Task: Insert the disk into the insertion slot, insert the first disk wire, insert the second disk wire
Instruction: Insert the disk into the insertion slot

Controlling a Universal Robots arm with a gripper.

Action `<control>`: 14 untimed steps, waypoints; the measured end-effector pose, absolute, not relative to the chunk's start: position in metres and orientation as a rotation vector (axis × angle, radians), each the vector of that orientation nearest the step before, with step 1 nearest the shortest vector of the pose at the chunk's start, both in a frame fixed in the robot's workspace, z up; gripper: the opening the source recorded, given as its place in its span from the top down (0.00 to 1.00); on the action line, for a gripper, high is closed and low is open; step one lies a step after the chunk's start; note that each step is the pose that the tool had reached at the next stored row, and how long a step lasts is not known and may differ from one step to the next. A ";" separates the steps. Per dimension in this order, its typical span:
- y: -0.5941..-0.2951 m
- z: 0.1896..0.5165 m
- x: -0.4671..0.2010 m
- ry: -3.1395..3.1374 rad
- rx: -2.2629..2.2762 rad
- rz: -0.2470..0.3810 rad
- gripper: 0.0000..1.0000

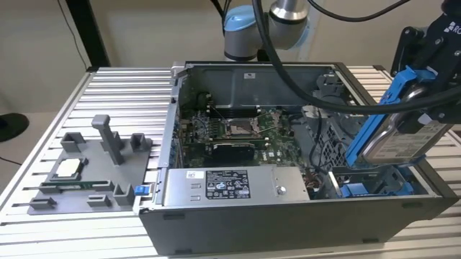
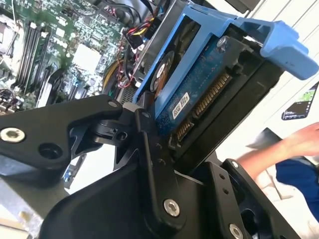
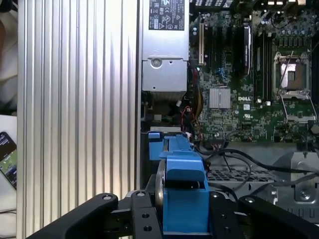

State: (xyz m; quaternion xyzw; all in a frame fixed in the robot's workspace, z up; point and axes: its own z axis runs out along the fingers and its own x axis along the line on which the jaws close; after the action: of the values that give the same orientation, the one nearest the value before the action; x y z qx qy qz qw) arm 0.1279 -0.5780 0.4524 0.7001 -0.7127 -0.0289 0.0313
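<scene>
Gripper: the gripper [image 1: 424, 110] is clamped on the disk [image 1: 402, 144], one finger on each flank of its blue carrier frame, as both wrist views show.
Disk pose: on edge and tilted, lifted over the corner of the computer case [image 1: 288, 229] on the exterior view's right.
Connector: the disk's gold contact row [image 2: 212, 97] is bare, with no wire plugged in.
Insertion slot: the insertion slot [image 1: 364, 189] lies open directly under the disk's lower end. They are near each other, but I cannot tell whether they touch.
Neighbours: the power-supply box [image 1: 230, 186] is beside the slot, loose black cables [image 3: 239, 159] run close by, and the motherboard [image 1: 230, 129] lies beyond.
Bystander: a person's arm [image 2: 279, 149] is outside the case.
Step in hand: probably the first one, seating the disk. Neither wire is in.
What seating calls for: by my reading, the carrier has to be levelled and squared to the bay walls and kept off the cables, then pressed evenly so the tabs catch.
</scene>
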 end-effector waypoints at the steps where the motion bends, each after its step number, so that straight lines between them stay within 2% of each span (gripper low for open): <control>1: -0.578 0.451 0.128 -2.196 2.157 -0.089 1.00; 14: -0.579 0.433 0.128 -2.195 2.157 -0.089 1.00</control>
State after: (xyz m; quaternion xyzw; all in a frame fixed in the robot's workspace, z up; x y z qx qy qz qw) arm 0.1279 -0.5785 0.4333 0.7002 -0.7126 -0.0289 0.0313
